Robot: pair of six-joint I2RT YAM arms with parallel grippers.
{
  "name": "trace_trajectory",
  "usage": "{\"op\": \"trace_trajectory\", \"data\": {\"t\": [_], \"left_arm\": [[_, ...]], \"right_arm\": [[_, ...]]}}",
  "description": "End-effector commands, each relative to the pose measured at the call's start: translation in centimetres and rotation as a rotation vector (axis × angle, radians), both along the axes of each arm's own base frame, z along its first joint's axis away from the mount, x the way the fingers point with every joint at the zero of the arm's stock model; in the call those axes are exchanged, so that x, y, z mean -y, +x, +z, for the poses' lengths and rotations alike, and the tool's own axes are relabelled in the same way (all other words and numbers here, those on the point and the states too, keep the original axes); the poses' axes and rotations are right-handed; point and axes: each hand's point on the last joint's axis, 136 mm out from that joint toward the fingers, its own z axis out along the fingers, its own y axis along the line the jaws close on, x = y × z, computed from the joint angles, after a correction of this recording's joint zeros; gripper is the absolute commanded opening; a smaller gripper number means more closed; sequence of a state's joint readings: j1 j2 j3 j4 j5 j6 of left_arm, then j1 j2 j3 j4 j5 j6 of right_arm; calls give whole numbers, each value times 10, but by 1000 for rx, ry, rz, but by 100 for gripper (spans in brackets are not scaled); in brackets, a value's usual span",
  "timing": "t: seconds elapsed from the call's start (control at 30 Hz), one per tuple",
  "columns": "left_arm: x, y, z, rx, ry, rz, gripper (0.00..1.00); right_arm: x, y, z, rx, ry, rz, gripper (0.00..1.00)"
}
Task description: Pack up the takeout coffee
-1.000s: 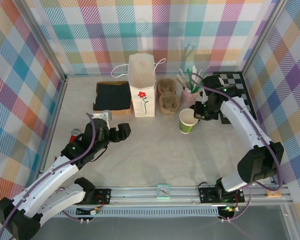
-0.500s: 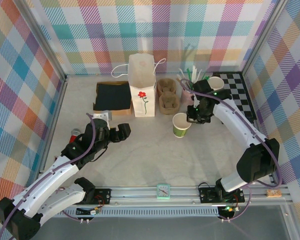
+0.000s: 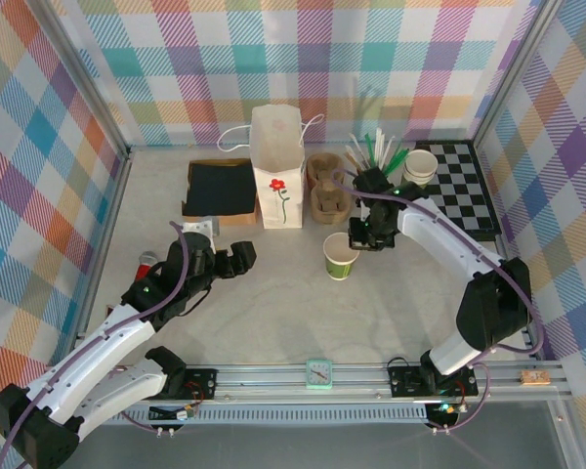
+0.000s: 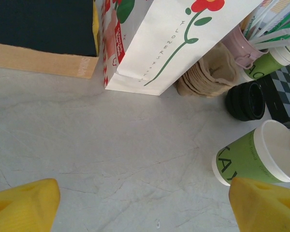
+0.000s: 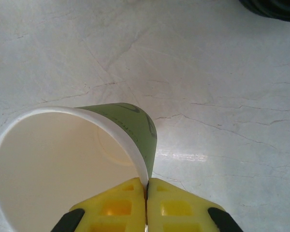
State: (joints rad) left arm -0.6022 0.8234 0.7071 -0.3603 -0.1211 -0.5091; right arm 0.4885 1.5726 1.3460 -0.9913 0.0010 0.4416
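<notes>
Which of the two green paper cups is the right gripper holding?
The open cup mid-table: the right gripper is shut on its rim. The other green cup stands untouched at the back, by the checkerboard mat.

The left arm (image 3: 107, 337) is stretching forward and inward, its end effector (image 3: 241, 259) standing with jaws spread wide and gripping nothing. The right arm (image 3: 449, 244) is bending inward toward the middle, its end effector (image 5: 146, 187) pinching the rim of a lidless paper cup (image 5: 63, 159) between closed jaws.
</notes>
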Motion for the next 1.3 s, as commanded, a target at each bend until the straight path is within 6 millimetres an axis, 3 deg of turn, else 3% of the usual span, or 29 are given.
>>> {"op": "trace_trajectory", "data": {"t": [0.0,0.93,1.27], "left_arm": [[4,-2,-1,4,-16,-7,90],[1,-1,8,32,-30,7,90],[-1,-3,7,34,-29,11,90]], "right_arm": [[-6,2,-5,8,1,-14,7],[-6,-7,-19,72,-30,-28,8],[-2,-9,-20,73,-54,-36,16]]}}
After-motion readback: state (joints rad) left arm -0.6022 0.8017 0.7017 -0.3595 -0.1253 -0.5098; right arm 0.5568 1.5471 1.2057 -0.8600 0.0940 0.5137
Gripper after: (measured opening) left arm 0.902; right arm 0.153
